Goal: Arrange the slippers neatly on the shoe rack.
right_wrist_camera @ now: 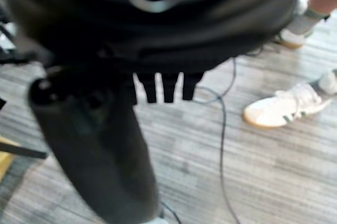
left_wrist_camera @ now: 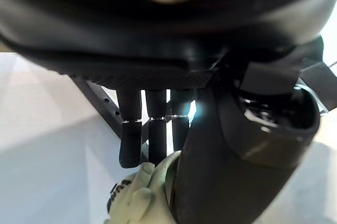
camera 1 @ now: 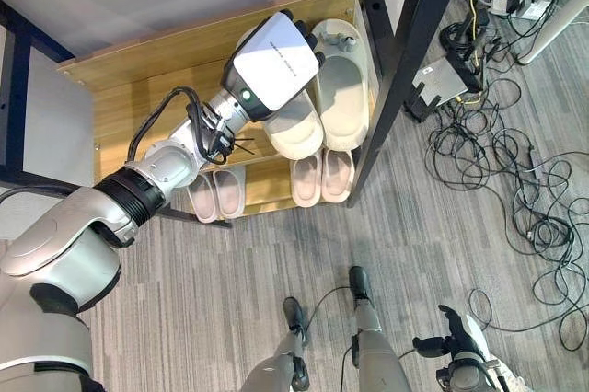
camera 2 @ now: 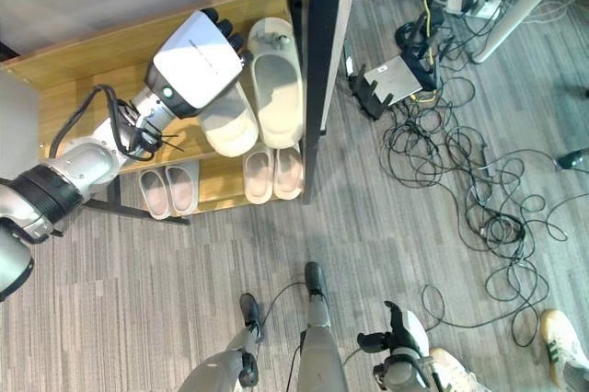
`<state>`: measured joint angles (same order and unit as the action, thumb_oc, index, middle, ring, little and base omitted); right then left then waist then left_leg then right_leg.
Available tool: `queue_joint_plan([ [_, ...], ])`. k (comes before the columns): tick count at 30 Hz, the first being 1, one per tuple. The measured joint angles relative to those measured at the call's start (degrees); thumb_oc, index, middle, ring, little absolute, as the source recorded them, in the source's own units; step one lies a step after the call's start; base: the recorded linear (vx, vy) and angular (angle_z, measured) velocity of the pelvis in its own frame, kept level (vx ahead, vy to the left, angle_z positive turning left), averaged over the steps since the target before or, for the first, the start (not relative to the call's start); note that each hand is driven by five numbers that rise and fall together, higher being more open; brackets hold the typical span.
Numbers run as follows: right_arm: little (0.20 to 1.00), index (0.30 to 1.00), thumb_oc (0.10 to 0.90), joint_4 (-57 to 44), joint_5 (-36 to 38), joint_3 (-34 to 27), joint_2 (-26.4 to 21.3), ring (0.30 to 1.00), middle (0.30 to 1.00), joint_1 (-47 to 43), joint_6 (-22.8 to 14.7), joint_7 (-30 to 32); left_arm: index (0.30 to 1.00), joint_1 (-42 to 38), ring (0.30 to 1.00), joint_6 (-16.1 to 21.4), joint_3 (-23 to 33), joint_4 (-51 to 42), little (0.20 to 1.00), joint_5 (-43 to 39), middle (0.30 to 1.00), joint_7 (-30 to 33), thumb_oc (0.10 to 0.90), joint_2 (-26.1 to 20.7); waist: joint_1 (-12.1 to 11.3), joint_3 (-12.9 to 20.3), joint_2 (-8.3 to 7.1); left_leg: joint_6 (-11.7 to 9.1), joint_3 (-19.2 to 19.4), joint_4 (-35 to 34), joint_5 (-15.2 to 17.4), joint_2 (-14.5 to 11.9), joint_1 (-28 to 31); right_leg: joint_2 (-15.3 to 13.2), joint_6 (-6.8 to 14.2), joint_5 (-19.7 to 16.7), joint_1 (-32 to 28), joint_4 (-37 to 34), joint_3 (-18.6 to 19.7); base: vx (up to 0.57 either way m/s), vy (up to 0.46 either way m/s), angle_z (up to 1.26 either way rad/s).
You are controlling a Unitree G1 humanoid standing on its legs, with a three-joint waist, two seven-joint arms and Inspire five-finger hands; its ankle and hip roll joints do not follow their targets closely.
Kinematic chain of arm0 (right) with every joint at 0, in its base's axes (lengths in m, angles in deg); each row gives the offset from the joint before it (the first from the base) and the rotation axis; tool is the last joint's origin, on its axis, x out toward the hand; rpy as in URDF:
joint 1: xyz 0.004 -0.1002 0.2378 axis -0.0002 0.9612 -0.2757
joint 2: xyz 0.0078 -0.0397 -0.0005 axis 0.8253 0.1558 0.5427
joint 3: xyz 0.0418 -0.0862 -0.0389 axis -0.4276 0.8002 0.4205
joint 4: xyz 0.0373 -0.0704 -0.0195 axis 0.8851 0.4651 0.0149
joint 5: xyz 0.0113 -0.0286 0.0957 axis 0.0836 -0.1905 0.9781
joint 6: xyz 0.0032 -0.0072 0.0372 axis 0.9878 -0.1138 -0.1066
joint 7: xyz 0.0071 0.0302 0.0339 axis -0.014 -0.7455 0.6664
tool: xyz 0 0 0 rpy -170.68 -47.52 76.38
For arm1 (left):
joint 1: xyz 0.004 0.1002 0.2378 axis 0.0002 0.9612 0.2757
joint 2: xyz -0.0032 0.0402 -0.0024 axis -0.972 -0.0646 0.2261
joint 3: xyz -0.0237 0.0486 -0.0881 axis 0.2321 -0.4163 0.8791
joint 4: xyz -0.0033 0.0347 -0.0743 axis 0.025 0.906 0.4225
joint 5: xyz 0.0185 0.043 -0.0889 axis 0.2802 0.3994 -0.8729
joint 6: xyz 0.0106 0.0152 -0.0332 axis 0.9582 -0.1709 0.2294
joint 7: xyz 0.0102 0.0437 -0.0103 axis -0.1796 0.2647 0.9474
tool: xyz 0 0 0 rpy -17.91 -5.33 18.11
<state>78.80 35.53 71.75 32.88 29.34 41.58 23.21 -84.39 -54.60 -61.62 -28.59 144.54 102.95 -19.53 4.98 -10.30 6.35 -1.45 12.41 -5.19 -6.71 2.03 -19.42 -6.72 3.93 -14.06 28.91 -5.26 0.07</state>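
While left hand (camera 1: 276,65) rests over cream slipper (camera 1: 296,130) on shoe rack (camera 1: 138,74) top shelf, fingers curled, gripping it. Slipper light, soft foam; take heel rim. Mate (camera 1: 342,88) at 3 o'clock. Right hand (right_wrist_camera: 105,145) idle, relaxed.

cream slippers (camera 1: 342,88) and a pale pink pair (camera 1: 217,195) on a light wooden rack (camera 1: 129,98) (grey striped floor (camera 1: 230,272)).

Left hand (camera 1: 276,65) outstretched; right hand (camera 2: 398,344) lowered

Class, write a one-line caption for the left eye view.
Left hand rests on a cream slipper on the shoe rack.
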Motion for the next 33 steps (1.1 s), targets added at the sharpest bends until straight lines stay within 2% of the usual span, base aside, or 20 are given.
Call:
queue_joint_plan([
  [2, 0.900, 0.900, 0.800, 0.10, 0.00, 0.00, 0.00, 0.900, 0.900, 0.00, 0.00, 0.03, 0.300, -1.54, 0.300, 0.06, -2.53, 1.50, 0.300, -0.05, 0.300, 0.08, 0.400, 0.16, 0.02, 0.00, 0.00, 0.01, 0.13, 0.00, 0.01, 0.00, 0.00, 0.00, 0.11, 0.08, 0.08, 0.00, 0.07, 0.00, -0.001, -0.02],
  [6, 0.900, 0.900, 0.800, 0.13, 0.09, -0.02, 0.00, 0.900, 0.900, -0.12, -0.11, 0.19, 0.300, -2.22, 0.300, 0.07, -3.64, 2.57, 0.300, -0.08, 0.300, 0.07, 0.400, 0.37, 0.13, 0.01, 0.01, -0.01, 0.40, 0.00, 0.02, 0.00, -0.25, 0.03, 0.30, 0.22, 0.45, 0.00, 0.28, 0.01, 0.000, -0.02],
  [7, 0.900, 0.900, 0.800, 0.12, 0.13, -0.01, 0.00, 0.900, 0.900, -0.26, -0.15, 0.53, 0.451, -2.36, 0.451, 0.08, -3.75, 2.63, 0.451, -0.09, 0.451, 0.08, 0.500, 0.36, 0.23, 0.01, 0.02, -0.01, 0.46, 0.00, 0.02, 0.01, -0.48, 0.03, 0.34, 0.16, 0.70, 0.00, 0.35, 0.00, 0.000, 0.00],
  [8, 0.900, 0.900, 0.800, 0.12, 0.18, -0.01, 0.00, 0.900, 0.900, -0.37, -0.17, 0.58, 0.524, -2.75, 0.524, 0.08, -4.03, 2.75, 0.524, -0.09, 0.524, 0.08, 0.549, 0.36, 0.27, 0.02, 0.03, -0.01, 0.46, 0.00, 0.01, 0.02, -0.68, 0.03, 0.33, 0.12, 0.89, 0.00, 0.37, 0.00, 0.000, 0.00],
  [9, 0.900, 0.900, 0.800, 0.11, 0.23, -0.01, 0.00, 0.900, 0.900, -0.54, -0.20, 0.63, 0.629, -3.54, 0.629, 0.12, -4.69, 3.15, 0.629, -0.07, 0.629, 0.07, 0.620, 0.37, 0.29, 0.02, 0.03, -0.01, 0.47, 0.00, 0.01, 0.02, -0.97, 0.04, 0.02, -0.28, 1.21, 0.00, 0.36, 0.00, 0.000, 0.00],
  [10, 0.900, 0.900, 0.800, 0.10, 0.24, 0.00, 0.00, 0.900, 0.900, -0.67, -0.20, 0.64, 0.900, -4.17, 0.900, 0.11, -5.38, 3.54, 0.900, -0.09, 0.900, 0.07, 0.800, 0.37, 0.30, 0.02, 0.03, -0.01, 0.49, 0.00, 0.01, 0.03, -1.10, 0.04, 0.04, -0.44, 1.37, 0.01, 0.36, 0.00, 0.000, 0.00],
  [25, 0.900, 0.900, 0.800, -1.69, 2.47, 0.00, 0.11, 0.900, 0.900, -1.52, -1.02, 0.96, 0.900, -6.70, 0.900, 0.27, -5.63, 5.38, 0.900, -2.00, 0.900, -1.07, 0.800, 1.55, 0.73, 0.17, 0.02, 0.00, 0.45, 0.01, -0.01, 0.16, -1.45, -0.03, 0.07, -0.91, 1.69, 0.04, 0.42, 0.00, 0.000, 0.00],
  [30, 0.900, 0.900, 0.800, -2.88, 2.91, -0.03, 0.18, 0.900, 0.900, -1.57, -0.65, 0.63, 0.900, -6.70, 0.900, 0.67, -1.42, 5.41, 0.900, -6.09, 0.900, -4.05, 0.800, 1.69, 0.72, 0.18, 0.00, 0.01, 0.45, 0.01, -0.02, 0.15, -1.16, -0.01, 0.01, -1.01, 1.41, 0.06, 0.41, 0.00, 0.000, 0.00],
  [32, 0.900, 0.900, 0.800, -3.57, 3.31, -0.04, 0.17, 0.900, 0.900, -1.69, -0.23, -0.08, 0.900, -6.69, 0.900, 0.67, 1.15, 7.01, 0.900, -9.48, 0.900, -6.28, 0.800, 3.56, 0.66, 0.18, -0.01, 0.00, 0.40, 0.01, -0.03, 0.13, -0.76, -0.01, 0.01, -1.01, 0.93, 0.06, 0.37, -0.02, -0.015, 0.01],
  [33, 0.900, 0.900, 0.800, -4.00, 3.46, -0.02, 0.42, 0.900, 0.900, -2.08, 0.01, -0.34, 0.900, -6.43, 0.900, 1.66, 5.08, 9.05, 0.900, -14.24, 0.900, -8.88, 0.800, 6.49, 0.32, 0.20, -0.05, 0.00, 0.34, 0.01, -0.02, 0.13, -0.21, -0.04, 0.03, -0.99, 0.35, 0.05, 0.28, -0.03, -0.026, 0.03],
])
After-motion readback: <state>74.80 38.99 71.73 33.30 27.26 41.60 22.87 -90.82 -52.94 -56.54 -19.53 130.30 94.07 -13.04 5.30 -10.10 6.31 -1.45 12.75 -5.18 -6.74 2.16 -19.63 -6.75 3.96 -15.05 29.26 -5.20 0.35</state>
